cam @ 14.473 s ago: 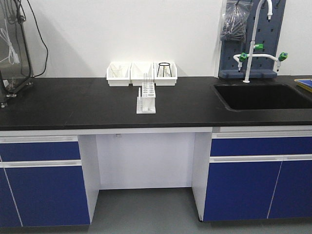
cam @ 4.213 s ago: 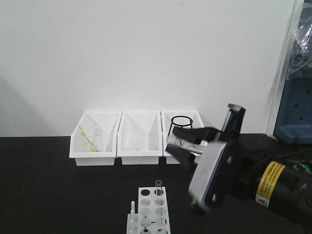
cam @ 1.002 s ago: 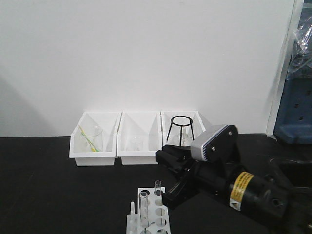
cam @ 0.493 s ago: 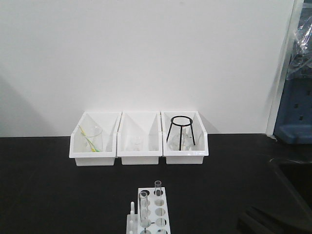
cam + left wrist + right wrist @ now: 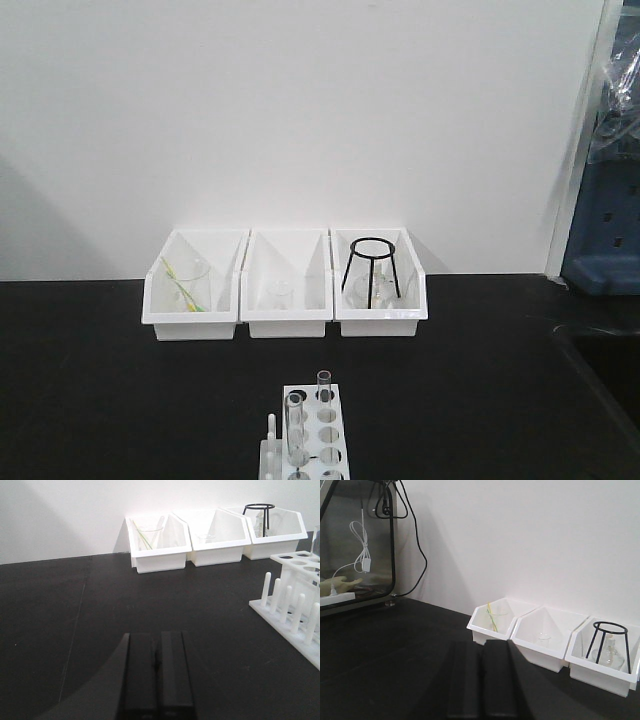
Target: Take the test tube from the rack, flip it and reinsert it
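So the rack (image 5: 305,440) sits on the black counter (image 5: 120,400) near the bottom edge of the front view, a bit left of centre, and there are two tubes standing upright in it — the test tube (image 5: 295,428) in a nearer hole on the left row, and a second tube (image 5: 324,386) in a hole further back on the right row. Both have their open rims up as far as I can tell, though the rack's lower end is cut off by the frame. Neither arm shows up in the front view at all. The left gripper (image 5: 158,677) is clenched, fingers pressed together with nothing between them, hanging low over bare counter with the rack off to its right and well apart from it; you can see the rack's short side pegs (image 5: 287,602) clearly from there. The right gripper (image 5: 481,680) looks the same — closed and empty, pointed toward the back wall. Along that wall are three white bins side by side: the left bin (image 5: 193,285) has a beaker with a yellow-green stick in it, the middle bin (image 5: 289,285) holds a small glass, and the right bin (image 5: 380,285) has a black wire tripod (image 5: 371,265) plus some glassware I can't make out. Off to the left in the right wrist view there's a glass-fronted box (image 5: 355,545) with cables.
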You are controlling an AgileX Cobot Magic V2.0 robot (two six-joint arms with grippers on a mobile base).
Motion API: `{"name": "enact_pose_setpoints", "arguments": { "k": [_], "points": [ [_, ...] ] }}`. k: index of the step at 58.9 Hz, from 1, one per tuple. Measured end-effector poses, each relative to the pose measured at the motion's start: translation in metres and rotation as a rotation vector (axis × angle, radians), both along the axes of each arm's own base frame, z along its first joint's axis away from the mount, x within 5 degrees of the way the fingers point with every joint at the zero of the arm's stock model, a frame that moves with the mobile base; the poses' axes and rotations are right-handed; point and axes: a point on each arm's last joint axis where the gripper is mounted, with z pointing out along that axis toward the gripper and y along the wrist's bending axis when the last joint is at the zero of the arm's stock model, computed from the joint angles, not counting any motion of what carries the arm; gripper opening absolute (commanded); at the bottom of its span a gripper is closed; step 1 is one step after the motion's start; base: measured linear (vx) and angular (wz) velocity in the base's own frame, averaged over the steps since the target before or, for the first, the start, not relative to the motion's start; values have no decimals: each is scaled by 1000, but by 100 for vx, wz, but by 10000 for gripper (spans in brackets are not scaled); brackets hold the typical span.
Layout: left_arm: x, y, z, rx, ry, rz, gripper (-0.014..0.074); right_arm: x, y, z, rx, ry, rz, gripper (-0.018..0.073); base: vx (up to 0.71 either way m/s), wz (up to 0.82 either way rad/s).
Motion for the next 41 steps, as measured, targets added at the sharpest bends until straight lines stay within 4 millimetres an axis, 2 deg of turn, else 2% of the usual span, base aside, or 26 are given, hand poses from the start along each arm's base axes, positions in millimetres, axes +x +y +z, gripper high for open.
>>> {"name": "enact_pose_setpoints", "arguments": {
  "k": [9, 20, 30, 41],
  "points": [
    [0, 0, 0, 0, 0, 0, -6, 2, -4, -2, -12, 24, -53, -11, 0, 0],
    [0, 0, 0, 0, 0, 0, -6, 6, -24, -15, -60, 165, -267, -11, 0, 0],
    [0, 0, 0, 0, 0, 0, -6, 0, -42, -39, -182, 193, -422, -11, 0, 0],
    [0, 0, 0, 0, 0, 0, -6, -17, -54, -75, -156, 161, -519, -11, 0, 0]
  ]
}}
